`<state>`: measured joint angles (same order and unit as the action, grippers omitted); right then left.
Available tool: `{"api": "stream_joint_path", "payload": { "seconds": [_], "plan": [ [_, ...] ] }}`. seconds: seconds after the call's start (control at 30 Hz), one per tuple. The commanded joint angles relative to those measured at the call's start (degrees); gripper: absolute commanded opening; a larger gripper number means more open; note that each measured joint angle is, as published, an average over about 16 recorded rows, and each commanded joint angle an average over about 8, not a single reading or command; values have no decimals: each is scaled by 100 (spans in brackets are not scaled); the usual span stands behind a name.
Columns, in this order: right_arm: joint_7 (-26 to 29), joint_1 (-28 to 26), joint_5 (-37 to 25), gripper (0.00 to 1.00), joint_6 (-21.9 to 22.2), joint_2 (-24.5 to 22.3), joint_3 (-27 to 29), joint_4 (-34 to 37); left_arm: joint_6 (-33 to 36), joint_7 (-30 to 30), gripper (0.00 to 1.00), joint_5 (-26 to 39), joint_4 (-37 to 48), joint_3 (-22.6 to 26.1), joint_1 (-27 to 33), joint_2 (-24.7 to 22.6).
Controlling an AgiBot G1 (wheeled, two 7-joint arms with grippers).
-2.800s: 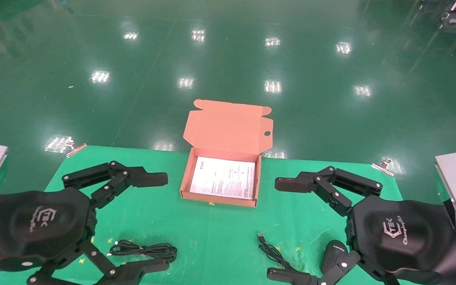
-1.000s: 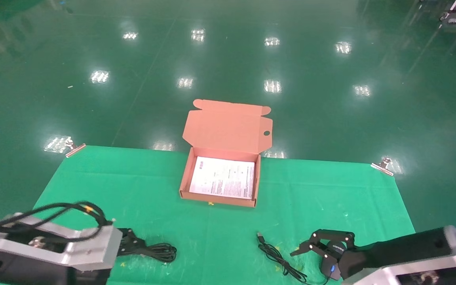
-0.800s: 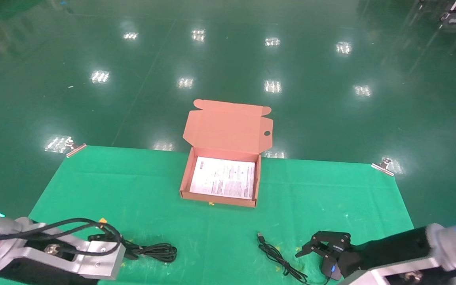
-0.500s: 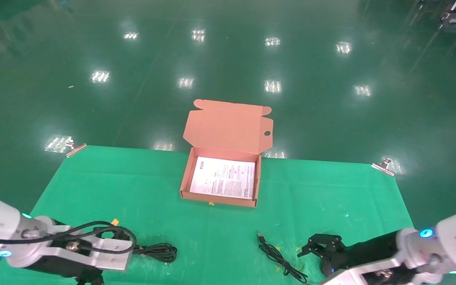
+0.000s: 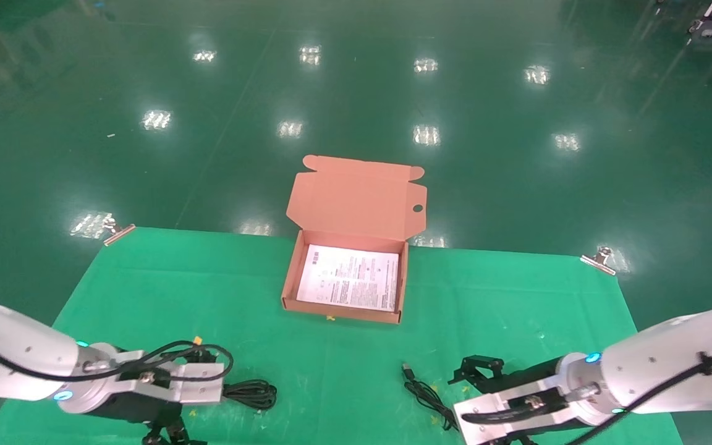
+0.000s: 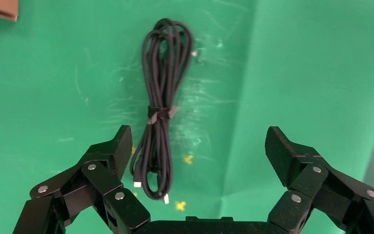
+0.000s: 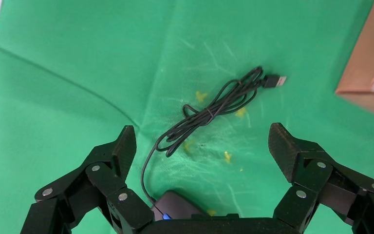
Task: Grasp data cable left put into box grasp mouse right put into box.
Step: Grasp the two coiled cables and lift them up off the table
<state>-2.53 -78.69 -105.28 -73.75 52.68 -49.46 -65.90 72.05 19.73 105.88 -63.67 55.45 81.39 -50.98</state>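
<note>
1. On the green mat, at its near left side, the data cable (image 6: 158,122) lies in a long tied bundle. The left gripper (image 6: 199,151) is wide open over it and holds nothing; one finger (image 6: 117,148) is just beside the cable's plug end.
2. Near the right side, the right gripper (image 7: 202,146) is also wide open and empty, with the mouse (image 7: 175,207) under its palm.
3. Farther back in the middle, the box (image 5: 290,275) sits open.

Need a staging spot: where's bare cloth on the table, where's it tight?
Free: both sides of the box, and the strip between it and the near items. Crowded: near edge, left claw over the data cable, right claw over the mouse.
</note>
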Motion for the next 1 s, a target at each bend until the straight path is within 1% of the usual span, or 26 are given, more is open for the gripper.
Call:
{"api": "stream_joint_path", "payload": {
  "seconds": [0.03,0.3,0.53,0.77,1.0],
  "plan": [
    [103,6,-99,100,81,134,-33,211,-86,-30,100,-7,272,-4,-12,-111],
    [141,-75,-227,100,334,650,-87,1147,-285,-555,100,-241,1670,-95,128,-563],
    [165,-131,-325,100,601,999,-103,1775,-398,-1101,100,-404,2707,-163,254,-884],
    [187,-201,-436,100,837,1224,-114,2181,-562,-1603,100,-430,3510,-178,379,-1154],
    [151,-242,-511,100,880,1350,-158,2450,-692,-1970,100,-417,4093,-180,508,-1352]
  ]
}}
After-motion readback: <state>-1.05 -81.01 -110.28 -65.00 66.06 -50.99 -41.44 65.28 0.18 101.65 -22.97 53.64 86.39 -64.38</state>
